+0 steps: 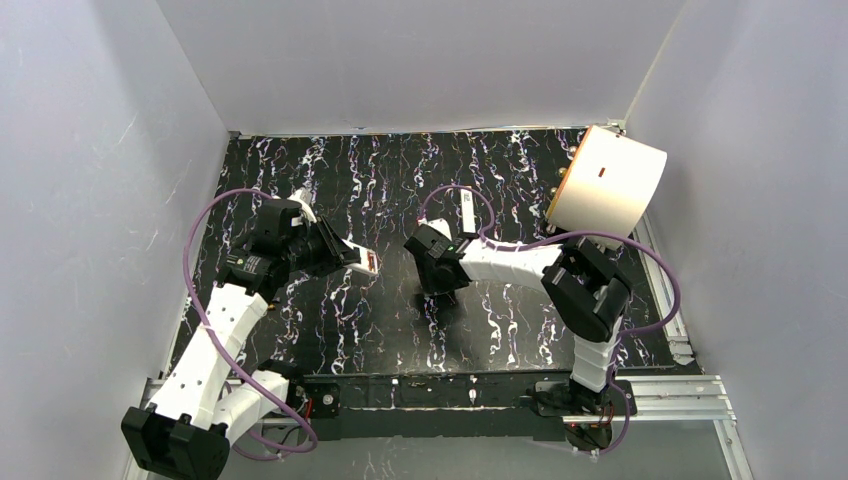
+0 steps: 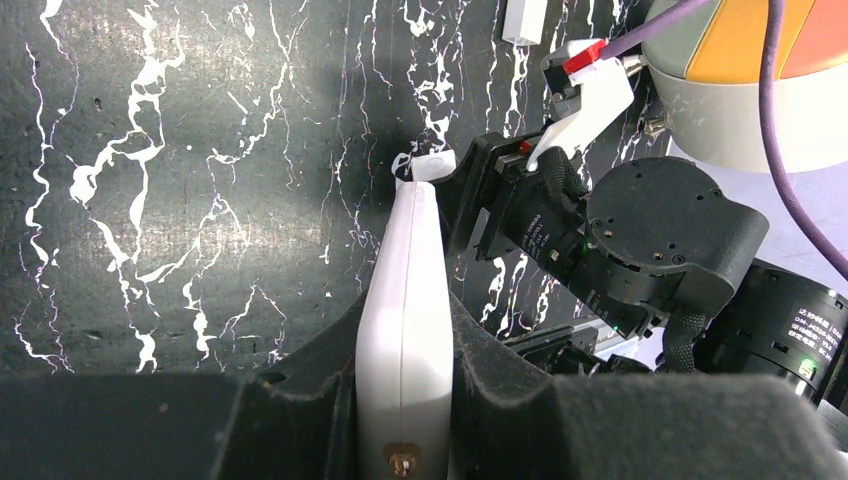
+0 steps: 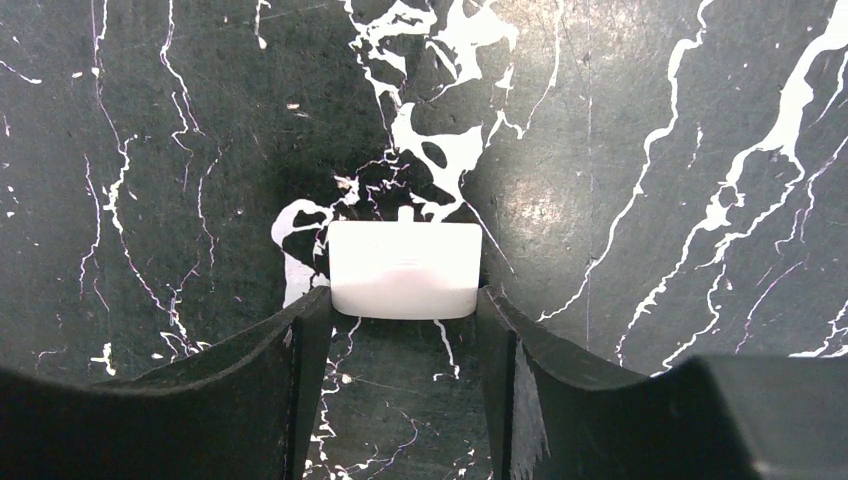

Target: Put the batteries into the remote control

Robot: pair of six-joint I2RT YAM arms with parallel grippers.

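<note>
Left arm: rises from the near-left corner and bends in toward the middle of the surface (image 1: 380, 180).
Left pincer (image 1: 345, 256): narrow, clamped on the remote control (image 2: 404, 330), with dark padded fingers (image 2: 300, 420) pressing both of its broad faces.
Remote control: white and slim, seen edge-on from the left wrist. Its free end points toward the right arm. It is held above the surface, tilted.
Batteries: the top view shows an orange-red fleck (image 1: 371, 263) at the remote's free end, too small to identify.
Right pincer (image 3: 405, 300): aimed straight down near mid-surface, just beside the remote's free end but apart from it. It is part open, with a white panel (image 3: 405, 268) between its fingers.
White panel: small, with rounded corners and a little tab on its far edge. Its lower corners touch both fingertips (image 3: 310, 330). I cannot tell whether it is lifted or resting on the surface.
White oblong piece (image 1: 468, 212): lies flat beyond the right pincer, apart from it.
White drum (image 1: 607, 180): large, with an orange rim, at the far-right corner.
Surface: black with white veining.
</note>
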